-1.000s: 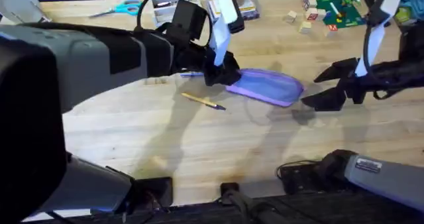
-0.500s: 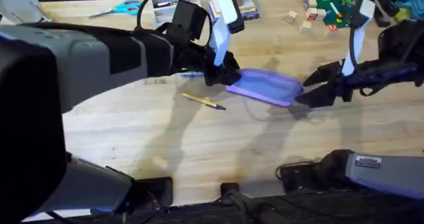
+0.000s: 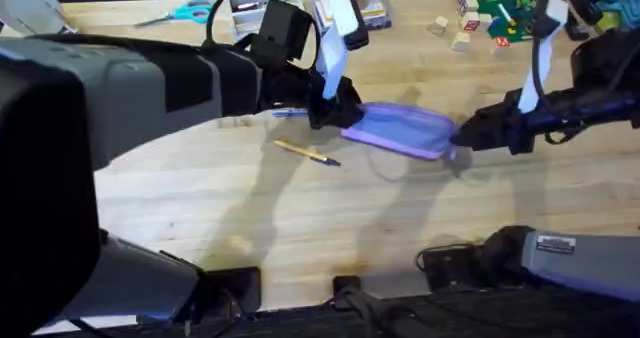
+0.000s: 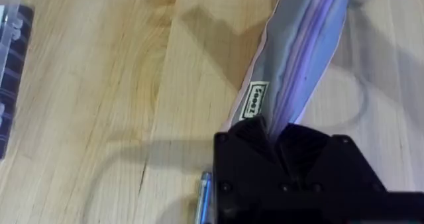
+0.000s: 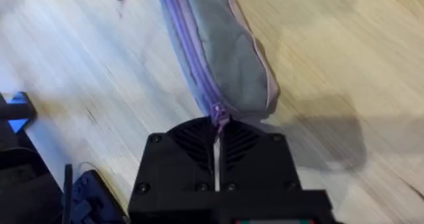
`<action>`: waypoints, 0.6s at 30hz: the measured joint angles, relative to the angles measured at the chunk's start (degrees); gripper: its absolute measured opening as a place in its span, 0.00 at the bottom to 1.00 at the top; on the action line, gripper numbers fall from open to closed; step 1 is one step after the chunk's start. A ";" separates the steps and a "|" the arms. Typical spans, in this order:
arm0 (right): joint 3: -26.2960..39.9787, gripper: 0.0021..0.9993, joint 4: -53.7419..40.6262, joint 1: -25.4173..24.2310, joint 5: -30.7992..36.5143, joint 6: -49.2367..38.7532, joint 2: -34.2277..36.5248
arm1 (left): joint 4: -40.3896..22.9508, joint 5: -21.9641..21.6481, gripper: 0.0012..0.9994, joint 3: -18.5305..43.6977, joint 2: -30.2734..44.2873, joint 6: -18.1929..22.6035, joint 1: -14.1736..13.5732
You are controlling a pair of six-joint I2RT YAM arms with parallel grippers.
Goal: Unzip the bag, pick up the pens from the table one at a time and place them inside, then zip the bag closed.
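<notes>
Overhead looks down and forward across the table [image 3: 300, 218]; both wrist cameras look closely down at opposite ends of the bag [image 4: 298, 45].

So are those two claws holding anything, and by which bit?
Both hold the bag: the left gripper pinches one end, the right gripper its zipper pull at the other.
</notes>
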 joint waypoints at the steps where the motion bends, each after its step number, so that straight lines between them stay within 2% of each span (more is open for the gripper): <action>1: 0.37 0.03 -0.34 0.00 0.02 -0.01 -0.11 | 0.00 0.00 0.05 0.00 0.00 0.00 0.07; 18: 5.76 0.03 -3.36 0.11 0.70 -0.03 -9.71 | 0.03 -0.02 0.05 0.00 0.00 -0.02 0.52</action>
